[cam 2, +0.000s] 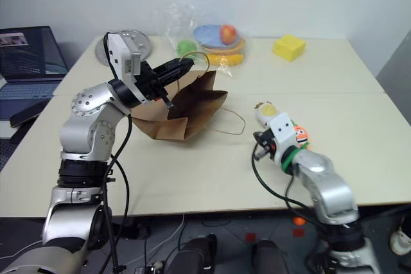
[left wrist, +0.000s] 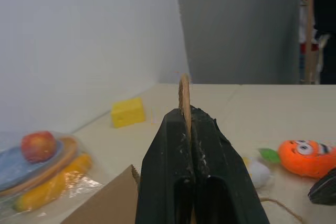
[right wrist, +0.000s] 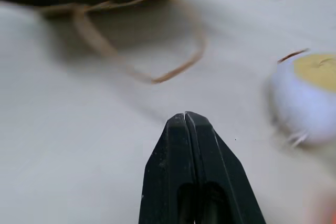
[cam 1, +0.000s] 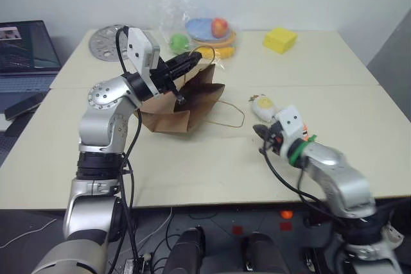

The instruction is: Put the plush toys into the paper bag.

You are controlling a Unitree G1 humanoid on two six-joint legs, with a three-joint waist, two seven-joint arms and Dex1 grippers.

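The brown paper bag stands slumped on the table with its mouth held up. My left gripper is shut on one of its twisted loop handles, which sticks up between the fingers. The other handle lies flat on the table. The white egg-shaped plush toy lies to the right of the bag. The orange carrot plush toy lies beside it, partly hidden behind my right wrist in the head views. My right gripper is shut and empty, just in front of the white toy.
A yellow block sits at the back right. A clear plastic bag with fruit and plates and a grey metal disc stand behind the paper bag. A laptop is at the far left.
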